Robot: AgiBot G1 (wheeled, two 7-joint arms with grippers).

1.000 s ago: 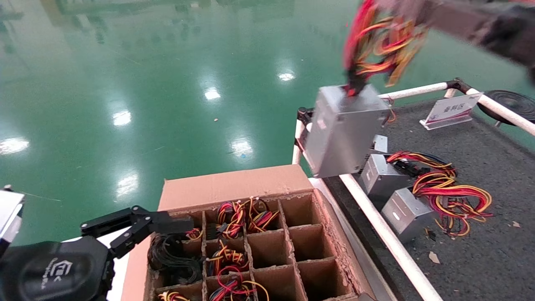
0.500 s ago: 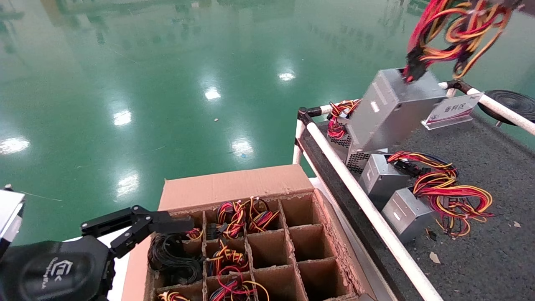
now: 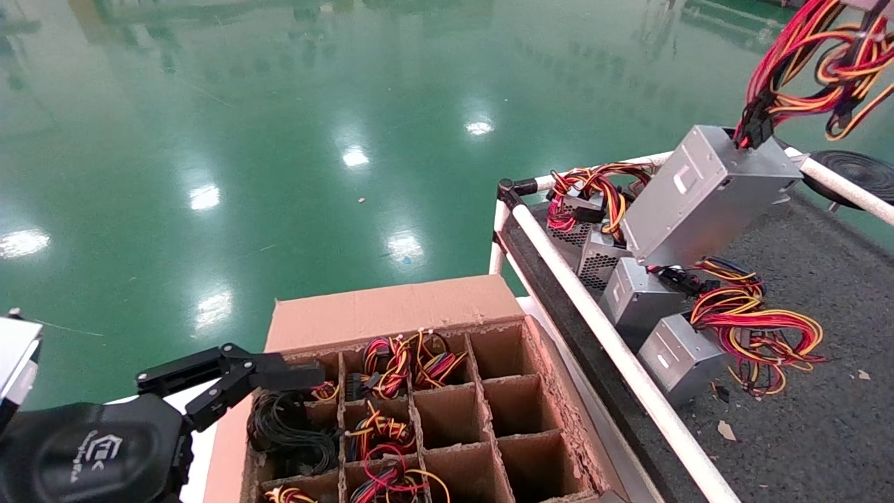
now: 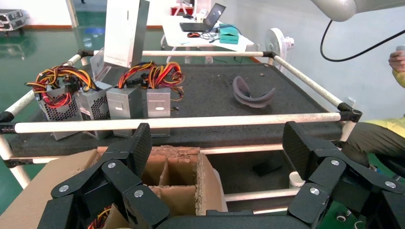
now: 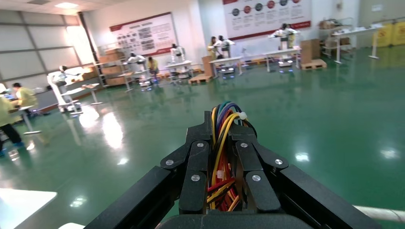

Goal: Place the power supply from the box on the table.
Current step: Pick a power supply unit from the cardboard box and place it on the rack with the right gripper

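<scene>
The power supply (image 3: pixel 705 195), a silver-grey case with a white sticker, hangs tilted by its red, yellow and black wires (image 3: pixel 817 70) over the far part of the table (image 3: pixel 824 433). It also shows in the left wrist view as the power supply (image 4: pixel 125 31) above the table's back row. My right gripper (image 5: pixel 223 138) is shut on that wire bundle; in the head view it is above the top right edge. The box (image 3: pixel 391 307) stands lower centre, with several cells bare. My left gripper (image 3: pixel 293 381) stays open beside the box's left side, holding nothing (image 4: pixel 217 143).
Four other units (image 3: pixel 635 297) (image 3: pixel 677 356) (image 3: pixel 594 258) with wire bundles lie just inside the white rail (image 3: pixel 628 370). Wire bundles (image 3: pixel 405 363) fill several box cells. A black disc (image 3: pixel 855 171) lies at the table's far right. Green floor lies beyond.
The held power supply has swung right, from above the rail to over the table's far part, and now hides the sign. The left arm has not moved.
</scene>
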